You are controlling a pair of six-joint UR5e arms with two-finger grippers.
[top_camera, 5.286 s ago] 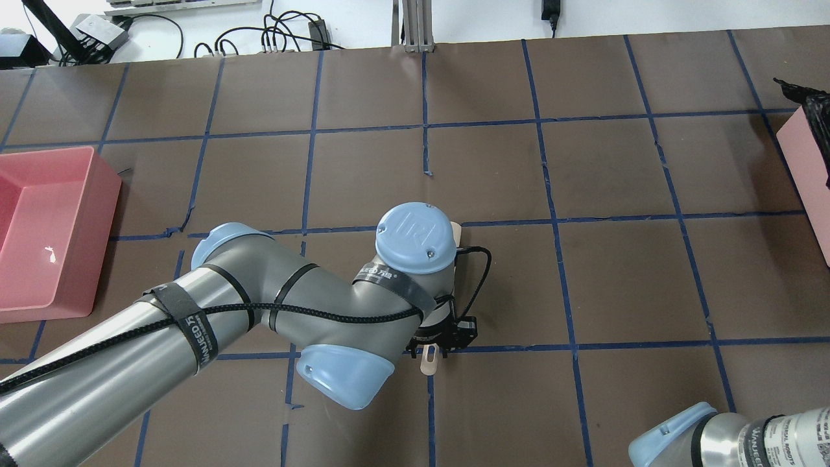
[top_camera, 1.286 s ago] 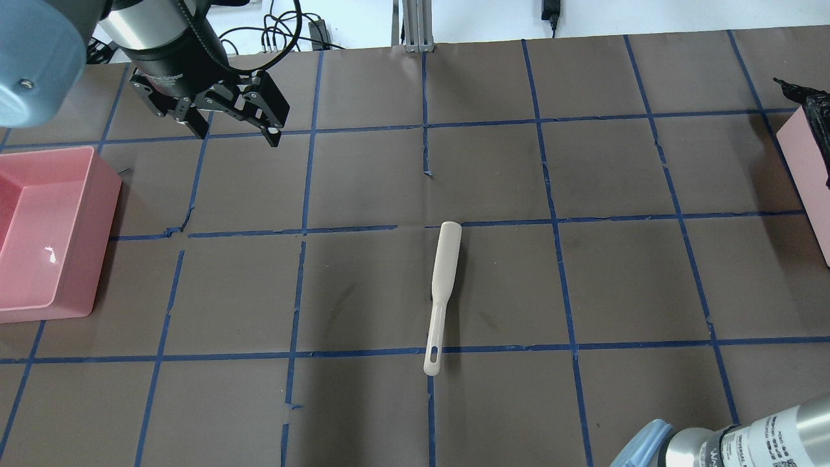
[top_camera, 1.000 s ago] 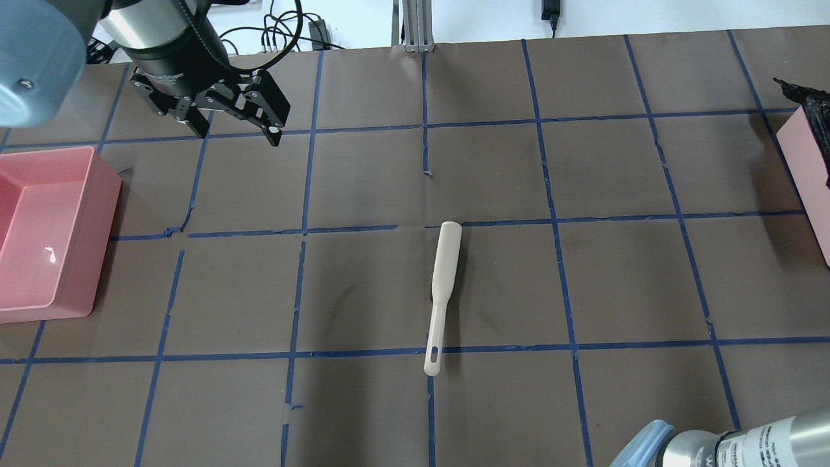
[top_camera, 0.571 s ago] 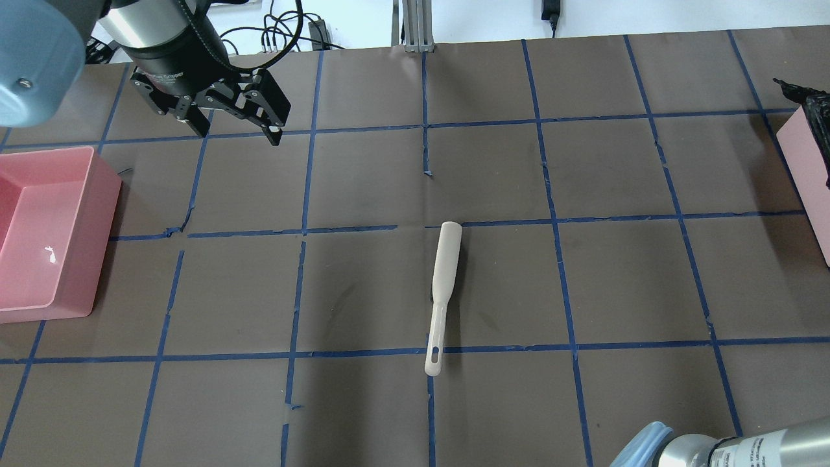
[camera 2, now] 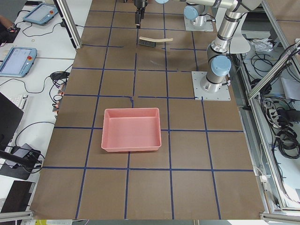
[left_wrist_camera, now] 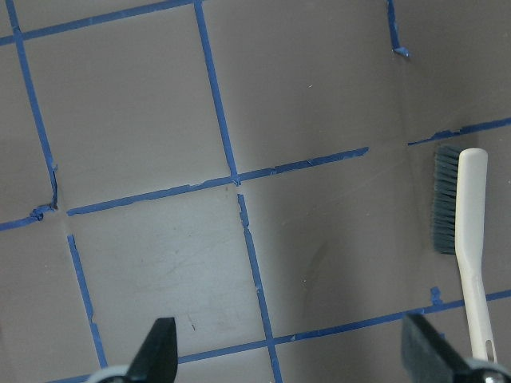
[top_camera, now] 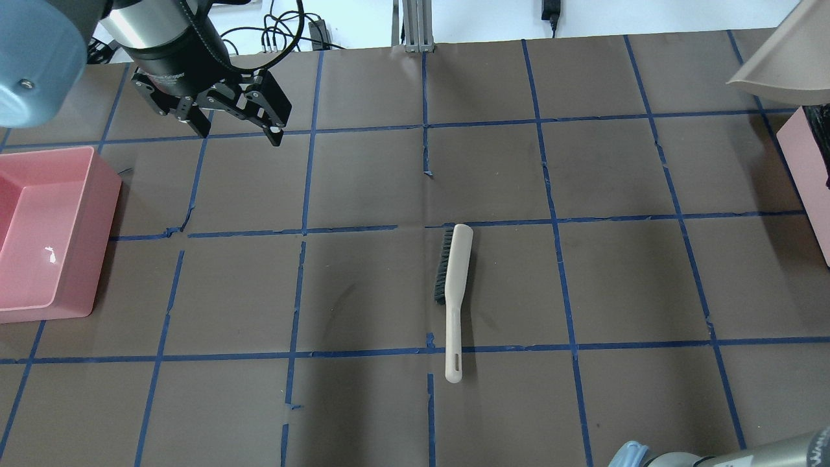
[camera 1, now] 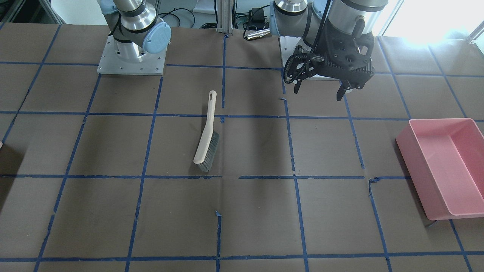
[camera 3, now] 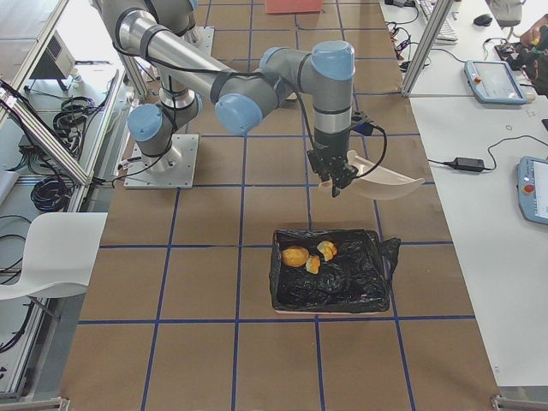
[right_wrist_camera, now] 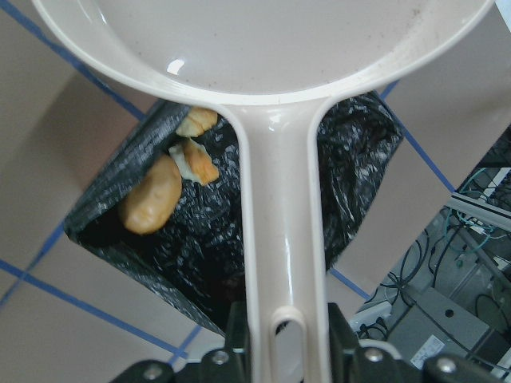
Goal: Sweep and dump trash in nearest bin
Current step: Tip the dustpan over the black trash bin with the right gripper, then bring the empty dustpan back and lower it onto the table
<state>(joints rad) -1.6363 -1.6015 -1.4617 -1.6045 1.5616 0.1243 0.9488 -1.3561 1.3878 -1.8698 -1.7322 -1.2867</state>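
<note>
Right wrist-mounted | trash (right_wrist_camera: pixel 152 206) in black-lined bin (right_wrist_camera: pixel 363 163), below right pincer (right_wrist_camera: pixel 287 335); that pincer clamps the empty dustpan (right_wrist_camera: pixel 279 48) by its handle | left pincer (top_camera: pixel 238 130) spread wide, holding nothing; brush (top_camera: pixel 454 292) on counter (top_camera: pixel 616 285) well apart from it | risk: pan lip snagging the liner on withdrawal, tugging pieces out

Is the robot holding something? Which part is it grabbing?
The right gripper has its jaws clamped on the handle of the cream plastic dustpan, near its hanging hole. The left gripper is open and holds nothing.
</note>
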